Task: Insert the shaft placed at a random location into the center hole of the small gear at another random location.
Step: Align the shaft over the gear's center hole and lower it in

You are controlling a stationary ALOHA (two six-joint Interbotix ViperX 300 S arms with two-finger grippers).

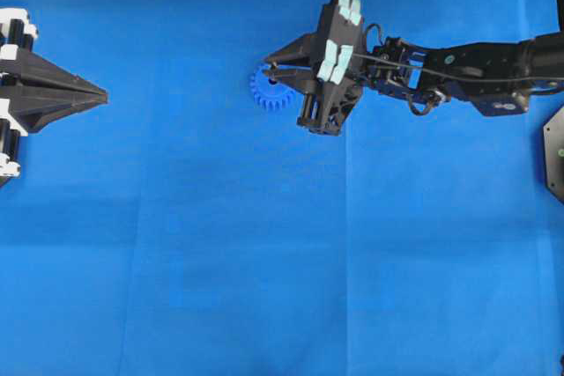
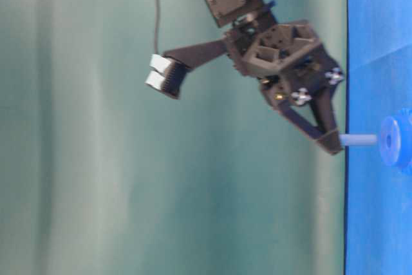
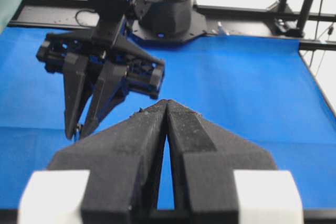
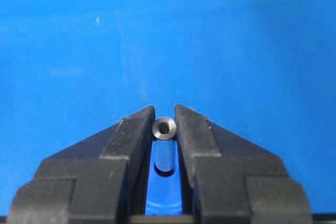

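My right gripper [image 4: 164, 115] is shut on the shaft [image 4: 164, 129], a short silver pin whose shiny round end shows between the fingertips. The pin stands upright over the small gear [image 1: 267, 92], a blue toothed wheel on the cloth, and its lower end is still short of the dark center hole [image 4: 165, 172]. From table level the shaft [image 2: 358, 140] points from the right gripper [image 2: 331, 143] toward the small gear's [image 2: 394, 141] hub. My left gripper [image 1: 100, 94] rests far to the left, shut and holding nothing, and its tips [image 3: 167, 103] are closed together in the left wrist view.
A blue cloth [image 1: 264, 261] covers the whole table. The right arm [image 1: 467, 68] reaches in from the right edge. A black mount [image 1: 555, 151] sits at the right border. The right arm's base [image 3: 168, 17] stands at the cloth's far side.
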